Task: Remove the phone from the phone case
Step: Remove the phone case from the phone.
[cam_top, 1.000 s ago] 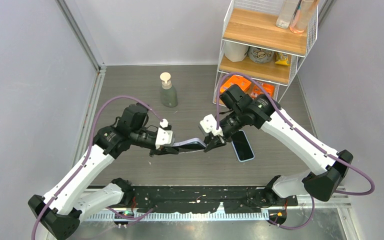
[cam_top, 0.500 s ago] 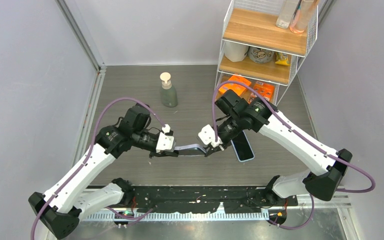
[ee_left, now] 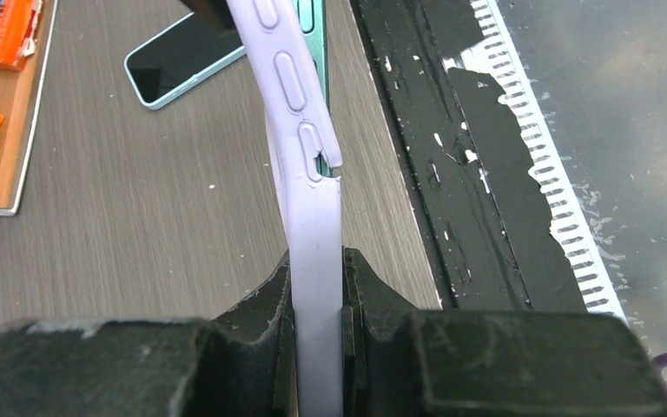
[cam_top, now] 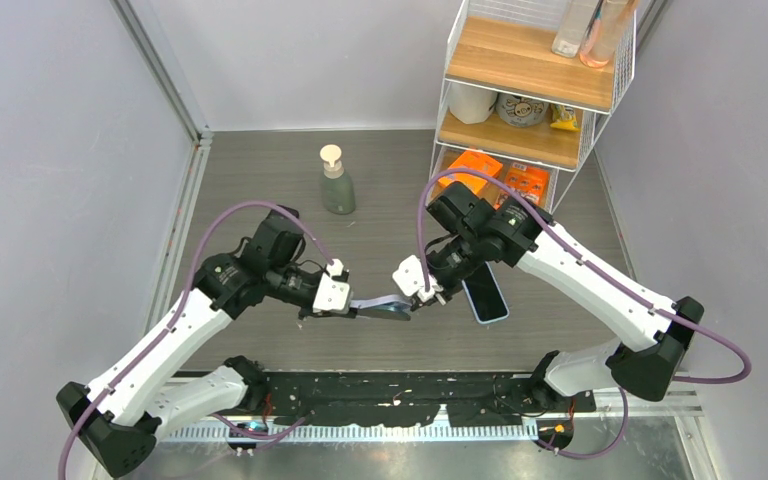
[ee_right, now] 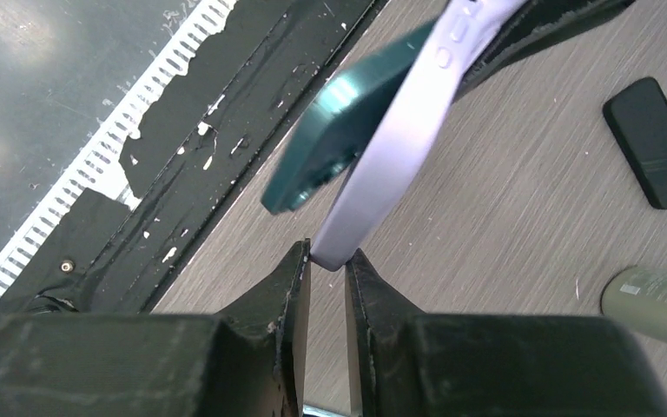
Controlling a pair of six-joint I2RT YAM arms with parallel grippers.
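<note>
A lavender phone case [cam_top: 380, 303] hangs in the air between my two grippers, above the table's near part. My left gripper [cam_top: 352, 308] is shut on one end of it; the left wrist view shows the case [ee_left: 300, 95] clamped edge-on in that gripper [ee_left: 317, 261]. My right gripper [cam_top: 422, 298] pinches the other end's tip, as the right wrist view shows [ee_right: 327, 256]. The dark teal phone [ee_right: 330, 143] stands partly peeled away from the bent case [ee_right: 399, 130]. Its edge shows behind the case in the left wrist view [ee_left: 320, 43].
A second phone [cam_top: 485, 292] with a light blue rim lies screen-up just right of my right gripper. A soap bottle [cam_top: 337, 182] stands farther back. A wire shelf [cam_top: 520, 100] with orange packets is at the back right. A black flat object [ee_right: 651, 143] lies on the table.
Both grippers have moved toward the near edge with the case between them. The case has bent more and the teal phone has come away from it at the right end.
</note>
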